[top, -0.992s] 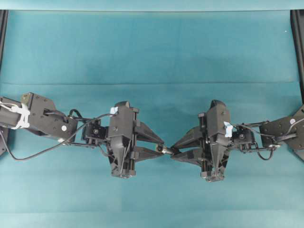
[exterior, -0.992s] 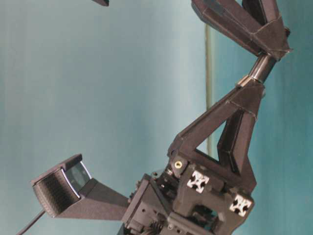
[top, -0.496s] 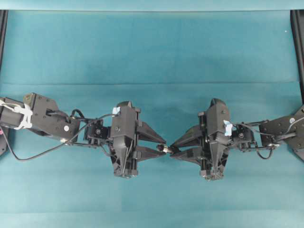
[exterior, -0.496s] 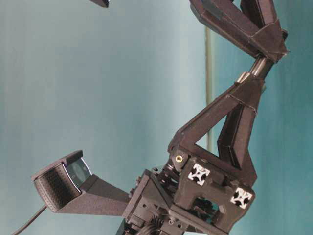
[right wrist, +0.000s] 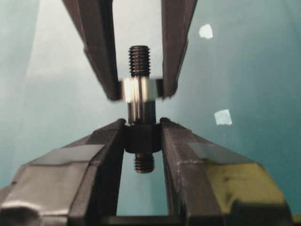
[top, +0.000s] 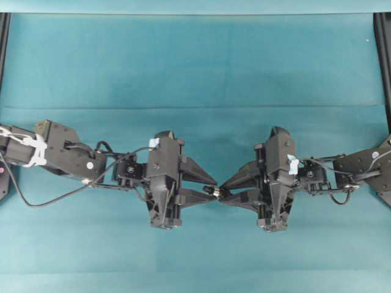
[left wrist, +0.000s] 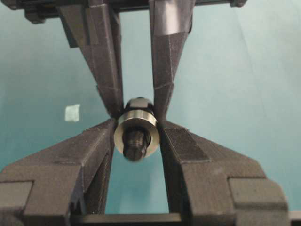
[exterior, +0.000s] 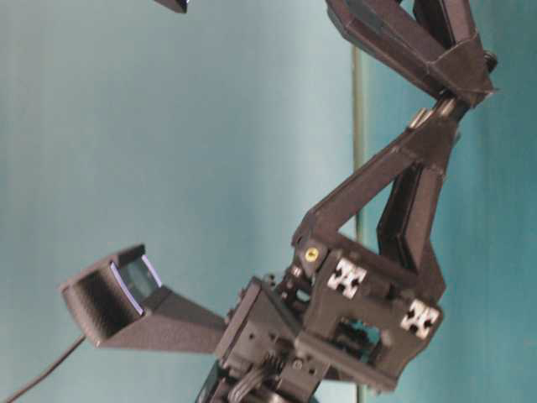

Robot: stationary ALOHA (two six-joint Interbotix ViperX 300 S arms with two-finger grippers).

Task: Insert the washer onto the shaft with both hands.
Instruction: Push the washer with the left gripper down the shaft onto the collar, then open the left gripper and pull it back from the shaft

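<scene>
The washer (left wrist: pixel 136 123), a thick silver-grey ring, is pinched between the fingertips of my left gripper (left wrist: pixel 137 126), which is shut on it. The shaft's threaded tip (left wrist: pixel 135 141) pokes through the ring's hole toward the left wrist camera. My right gripper (right wrist: pixel 142 123) is shut on the shaft (right wrist: pixel 141 136) at its dark wide section. In the right wrist view the washer (right wrist: pixel 138 89) sits on the smooth part beyond it, and the threaded end (right wrist: pixel 139 61) sticks out past it. Overhead, the left gripper (top: pixel 211 187) and the right gripper (top: pixel 222 191) meet tip to tip at mid-table, above the cloth.
Teal cloth (top: pixel 195 67) covers the table. Small pale chips lie on it (left wrist: pixel 72 113), (right wrist: pixel 223 117), (right wrist: pixel 205 31). Black frame rails stand at the left edge (top: pixel 3 49) and the right edge (top: pixel 383 61). Both arms stretch in from the sides.
My left arm has moved right toward the right gripper, sliding the washer further along the shaft. The right arm has barely moved.
</scene>
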